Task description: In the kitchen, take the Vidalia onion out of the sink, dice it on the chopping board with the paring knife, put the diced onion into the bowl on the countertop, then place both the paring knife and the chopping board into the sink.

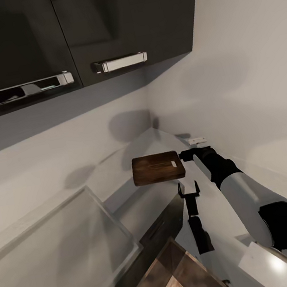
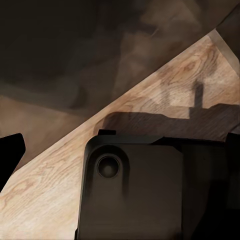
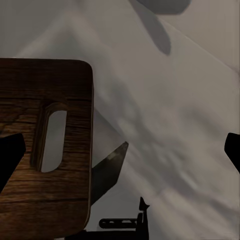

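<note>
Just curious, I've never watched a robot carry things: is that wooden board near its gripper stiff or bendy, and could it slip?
The chopping board probably stays stiff: near the open right gripper, it shows no sag. Its smooth surface might slip or tilt if held far off-centre.

**Camera positions, kitchen corner**

Head view: the corner is being looked down on from high up, tilted, wall cabinets [image 1: 72, 33] close above, the countertop [image 1: 136, 182] well below. Right wrist view: the chopping board [image 3: 45, 150] is being framed from very near; the same board [image 1: 158, 167] is being shared with the head view. Left wrist view: wooden floor [image 2: 150, 100] is being faced.
</note>
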Available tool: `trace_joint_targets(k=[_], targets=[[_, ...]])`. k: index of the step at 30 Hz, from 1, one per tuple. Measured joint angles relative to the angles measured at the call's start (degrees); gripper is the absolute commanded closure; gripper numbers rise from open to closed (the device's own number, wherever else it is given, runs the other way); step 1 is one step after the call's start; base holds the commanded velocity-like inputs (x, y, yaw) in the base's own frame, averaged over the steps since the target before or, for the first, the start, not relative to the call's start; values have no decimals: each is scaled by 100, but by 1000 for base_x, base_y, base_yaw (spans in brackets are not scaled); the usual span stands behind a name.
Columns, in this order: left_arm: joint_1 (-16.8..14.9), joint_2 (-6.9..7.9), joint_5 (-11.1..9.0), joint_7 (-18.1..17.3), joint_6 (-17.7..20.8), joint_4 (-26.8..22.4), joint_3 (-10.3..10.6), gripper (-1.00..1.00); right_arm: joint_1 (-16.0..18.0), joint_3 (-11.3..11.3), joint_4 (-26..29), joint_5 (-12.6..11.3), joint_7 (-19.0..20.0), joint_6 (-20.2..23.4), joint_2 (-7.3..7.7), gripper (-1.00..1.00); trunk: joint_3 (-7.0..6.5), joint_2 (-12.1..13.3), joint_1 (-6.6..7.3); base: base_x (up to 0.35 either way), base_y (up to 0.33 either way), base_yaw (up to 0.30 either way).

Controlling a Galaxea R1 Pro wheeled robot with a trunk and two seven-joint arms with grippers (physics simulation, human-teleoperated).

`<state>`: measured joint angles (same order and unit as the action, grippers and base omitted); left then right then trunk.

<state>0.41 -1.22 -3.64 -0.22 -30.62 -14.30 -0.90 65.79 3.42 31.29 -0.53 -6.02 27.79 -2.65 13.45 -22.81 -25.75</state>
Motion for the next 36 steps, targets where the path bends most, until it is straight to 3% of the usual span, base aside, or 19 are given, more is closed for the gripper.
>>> trace_joint_targets(k=[31, 36], targets=[[0, -1, 5, 0, 0, 0, 8, -100, 0, -4, 78, 12, -6, -4, 8, -100, 280, -1, 0, 0, 0, 0], [0, -2, 5, 0, 0, 0, 8, -100, 1, -15, 327, 11, -1, 15, 88, -100, 290, -1, 0, 0, 0, 0]])
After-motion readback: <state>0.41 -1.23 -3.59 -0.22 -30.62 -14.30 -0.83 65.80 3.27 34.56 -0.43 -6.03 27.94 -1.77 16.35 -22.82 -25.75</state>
